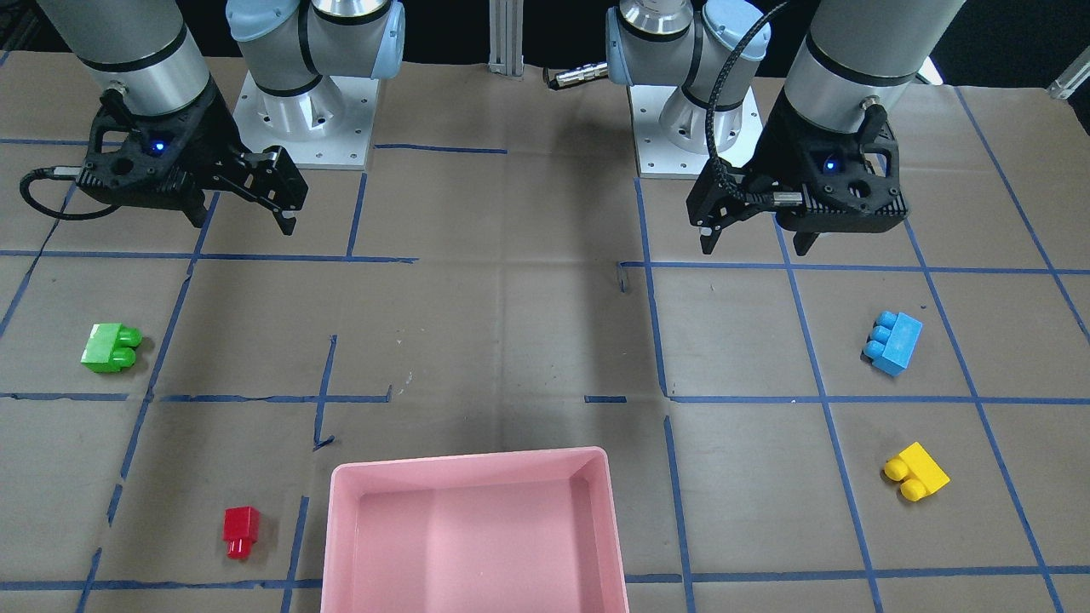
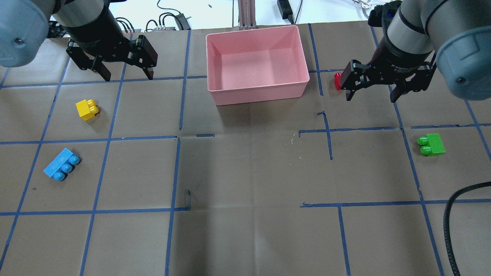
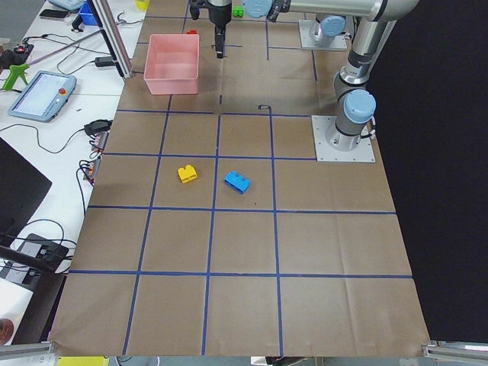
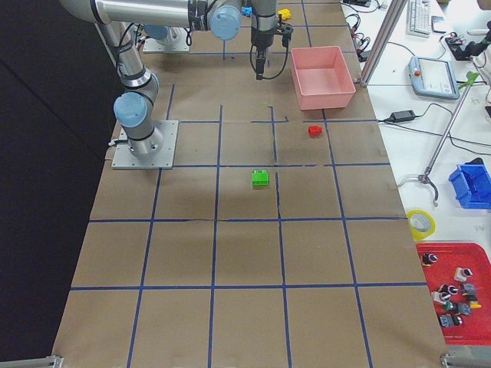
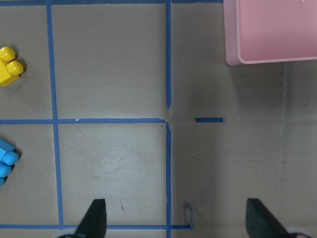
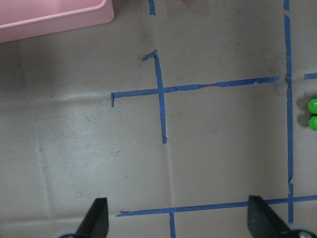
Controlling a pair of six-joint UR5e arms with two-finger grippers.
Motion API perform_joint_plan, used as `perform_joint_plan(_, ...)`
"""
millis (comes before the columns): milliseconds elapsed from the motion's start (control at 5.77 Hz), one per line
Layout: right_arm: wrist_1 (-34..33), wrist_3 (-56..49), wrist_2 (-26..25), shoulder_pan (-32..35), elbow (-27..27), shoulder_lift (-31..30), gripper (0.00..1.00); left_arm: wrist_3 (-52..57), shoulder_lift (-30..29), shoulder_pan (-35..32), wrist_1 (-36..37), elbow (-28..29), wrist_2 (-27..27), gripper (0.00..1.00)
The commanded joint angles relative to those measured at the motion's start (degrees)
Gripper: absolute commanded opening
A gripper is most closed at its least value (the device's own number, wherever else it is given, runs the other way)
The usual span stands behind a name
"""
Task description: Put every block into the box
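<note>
Four small studded blocks [image 2: 61, 165], shallow pink box [image 2: 261, 92], sloped walls

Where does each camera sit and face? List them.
Front: across the table, facing the right arm and left arm, mirrored.
Overhead: behind both arms, looking forward and down.
Left side: table's left end, looking along it; left arm nearer.
Right side: table's right end; right arm nearer.
Left wrist: looks down; left fingers, yellow block.
Right wrist: looks down; right fingers.
Both wrist views share the pink box.
</note>
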Motion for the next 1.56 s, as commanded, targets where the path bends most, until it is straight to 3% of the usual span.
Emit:
perform_joint_plan(0,-0.6,-2.9,-4.9,0.2,-0.1,0.2,1.0,0.0,-0.1,0.0,0.0,0.0,0.0,1.0)
perform_joint_plan(1039,-1.1,-4.7,-9.4,-0.3,-0.7,-1.4,1.0,0.5,-0.1,0.0,0.0,0.0,0.1,1.0)
perform_joint_plan(1213,-1.4,-3.9,-8.7,-0.1,0.2,-1.4,1.0,2.2,0.3,0.9,0.0,0.0,0.3,1.0)
perform_joint_plan(1386,-1.7,-4.7,-8.7,-0.1,0.6,-0.6,1.0,12.9,0.6,4.7,0.0,-0.5,0.7,1.0)
